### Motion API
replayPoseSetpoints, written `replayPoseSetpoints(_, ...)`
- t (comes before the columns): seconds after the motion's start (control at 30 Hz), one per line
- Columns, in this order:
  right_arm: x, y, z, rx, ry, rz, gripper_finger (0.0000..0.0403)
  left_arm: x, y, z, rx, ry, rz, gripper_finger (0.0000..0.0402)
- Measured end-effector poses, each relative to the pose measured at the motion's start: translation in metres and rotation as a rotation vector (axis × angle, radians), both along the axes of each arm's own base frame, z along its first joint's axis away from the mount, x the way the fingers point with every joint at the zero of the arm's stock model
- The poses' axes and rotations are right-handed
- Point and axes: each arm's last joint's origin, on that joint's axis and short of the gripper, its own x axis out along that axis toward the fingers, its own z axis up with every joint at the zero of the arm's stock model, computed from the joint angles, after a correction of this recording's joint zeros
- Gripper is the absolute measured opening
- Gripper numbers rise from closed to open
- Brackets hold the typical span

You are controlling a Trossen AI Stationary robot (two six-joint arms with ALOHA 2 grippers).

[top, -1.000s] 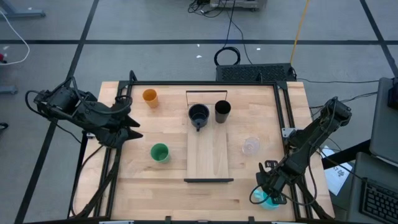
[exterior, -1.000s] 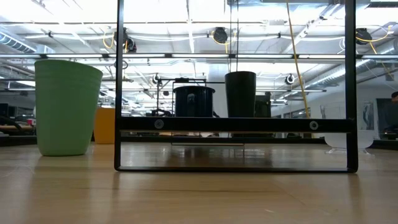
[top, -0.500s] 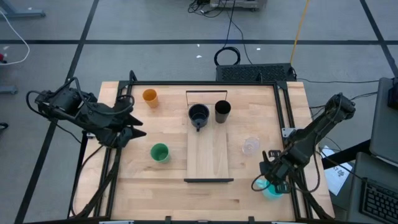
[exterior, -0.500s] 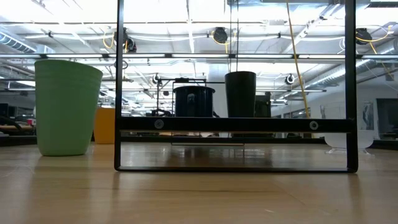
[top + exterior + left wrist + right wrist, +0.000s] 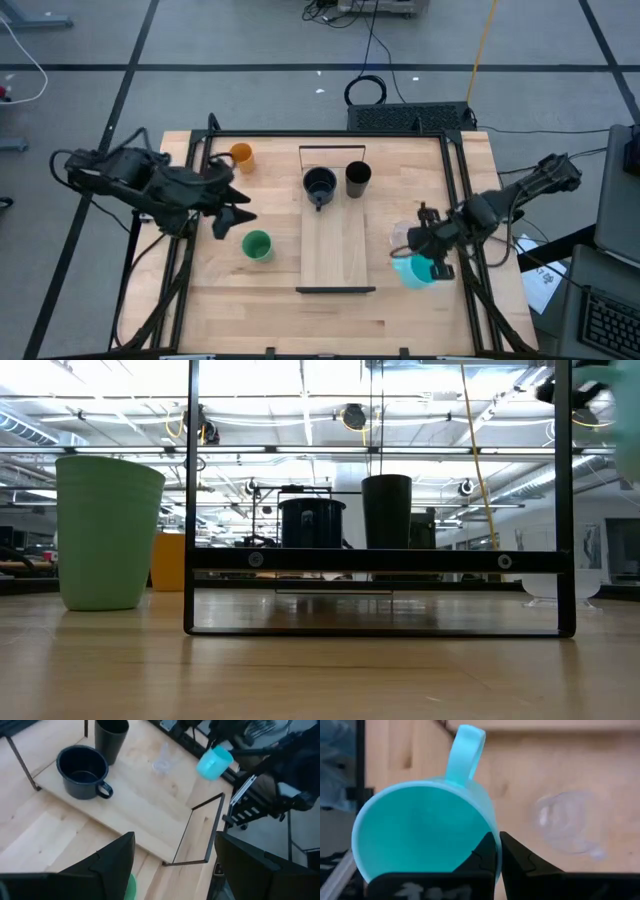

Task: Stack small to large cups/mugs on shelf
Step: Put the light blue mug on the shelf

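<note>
- Two fingers of the right gripper (image 5: 428, 262) are pinched on the rim of the bright blue mug (image 5: 411, 270), held off the tabletop (image 5: 215, 290) at the shelf's 3 o'clock side.
- Small clear cup (image 5: 403, 235) is seen just beside the mug, at its 12 o'clock.
- Left gripper (image 5: 237, 217) is spread, nothing held, w/ green cup (image 5: 257, 245) near at 5 o'clock.
- On the shelf (image 5: 336, 255), far end: dark mug (image 5: 320, 185) & tall black cup (image 5: 358, 178) side by side.
- Orange cup (image 5: 241, 156) is set at the table's 11 o'clock corner.
</note>
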Motion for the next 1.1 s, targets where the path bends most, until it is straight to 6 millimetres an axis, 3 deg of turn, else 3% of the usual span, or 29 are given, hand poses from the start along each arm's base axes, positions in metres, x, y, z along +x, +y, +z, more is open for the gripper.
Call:
replayPoseSetpoints(0.33, 0.018, -0.030, 0.036, -0.051, -0.126, 0.046, 0.0000, 0.058, 0.003, -0.006, 0.039, -0.100, -0.064, 0.0273)
replayPoseSetpoints(0.53, 0.026, -0.045, 0.046, -0.098, -0.149, 0.086, 0.0000, 0.085, 0.012, -0.016, 0.026, -0.094, -0.087, 0.0273)
replayPoseSetpoints(0.8, 0.053, -0.069, 0.048, -0.172, -0.092, 0.154, 0.0000, 0.092, 0.022, -0.017, 0.045, -0.111, -0.060, 0.0273)
replayPoseSetpoints(1.1, 0.083, -0.086, 0.068, -0.231, -0.111, 0.258, 0.0000, 0.089, 0.023, -0.017, 0.067, -0.096, -0.064, 0.0273)
